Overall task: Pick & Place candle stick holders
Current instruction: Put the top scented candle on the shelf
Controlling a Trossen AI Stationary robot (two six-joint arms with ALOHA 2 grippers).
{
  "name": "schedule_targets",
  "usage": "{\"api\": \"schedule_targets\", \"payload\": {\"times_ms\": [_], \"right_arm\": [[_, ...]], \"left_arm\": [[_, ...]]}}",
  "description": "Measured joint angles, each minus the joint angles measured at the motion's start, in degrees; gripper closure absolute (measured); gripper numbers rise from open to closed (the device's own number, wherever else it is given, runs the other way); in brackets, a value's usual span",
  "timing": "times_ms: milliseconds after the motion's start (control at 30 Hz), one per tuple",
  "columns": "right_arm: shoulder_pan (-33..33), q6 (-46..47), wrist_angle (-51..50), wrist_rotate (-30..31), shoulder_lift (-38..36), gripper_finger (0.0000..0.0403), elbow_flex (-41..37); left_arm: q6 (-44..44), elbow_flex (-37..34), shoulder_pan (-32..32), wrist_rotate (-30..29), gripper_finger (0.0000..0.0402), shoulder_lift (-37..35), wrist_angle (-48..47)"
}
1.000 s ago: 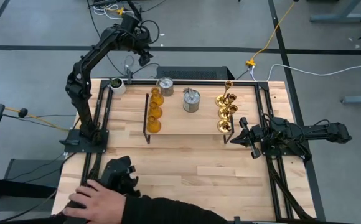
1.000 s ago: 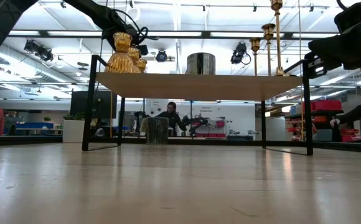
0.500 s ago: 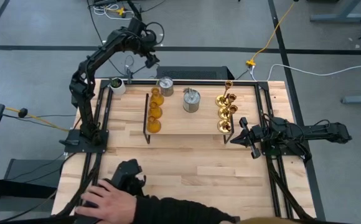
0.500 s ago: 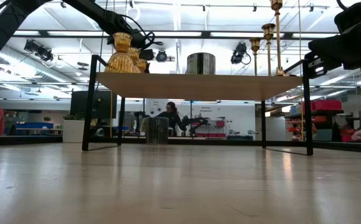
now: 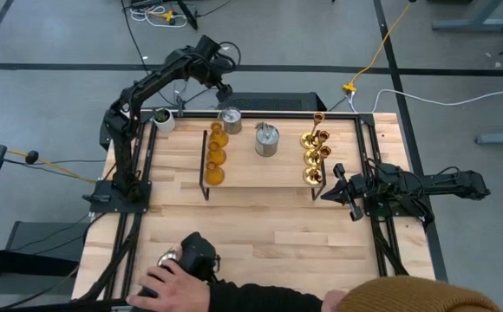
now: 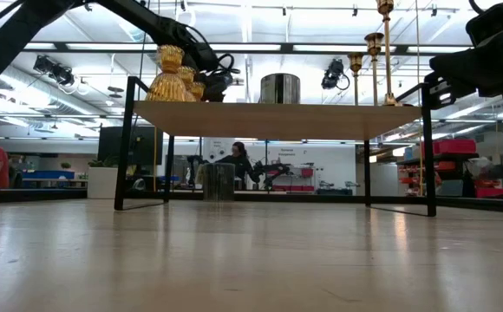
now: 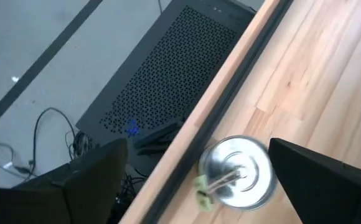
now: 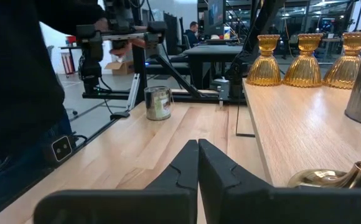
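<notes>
Swinging rightward along the far edge, the left gripper (image 5: pixel 223 85), jaws spread, now hovers above the silver holder (image 5: pixel 231 119) (far-left on the counter (image 5: pixel 269 234)), so descent comes next; right gripper (image 5: pixel 328 192) waits, jaws pressed together.

We have two dark arms, each built of jointed black segments. Our left arm (image 5: pixel 139 95) rises from a flat black base plate bolted at the table's edge, with thin black cables looping beside its wrist. Our right arm (image 5: pixel 425 186) is bulkier at the joints, with cables trailing along its base. The right gripper (image 8: pixel 198 168) has two matt black fingers with notched inner edges. The left gripper's fingers (image 7: pixel 93 180) are broad, dark and angular.
</notes>
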Motion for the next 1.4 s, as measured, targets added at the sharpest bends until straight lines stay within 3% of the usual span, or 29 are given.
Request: {"api": "schedule_targets", "payload": {"times_ms": [300, 500, 1067, 1400], "right_arm": [[0.0, 0.01, 0.01, -0.01, 0.0, 0.0389, 0.0], [-0.02, 0.0, 0.02, -0.02, 0.0, 0.0389, 0.0], [0.0, 0.02, 0.02, 0.01, 0.0, 0.0389, 0.0], [0.0, 0.0, 0.02, 0.0, -0.02, 0.0389, 0.0]], "left_arm": [[-10.72, 0.01, -3.46, -4.44, 0.0003, 0.88, -0.37], [-11.28, -0.01, -5.46, -7.18, 0.0002, 1.27, -2.53], [-13.56, -0.01, -8.59, -8.3, 0.0002, 1.34, -6.07], [-17.09, -0.01, -10.0, -8.21, 0.0002, 5.02, -7.45]]}}
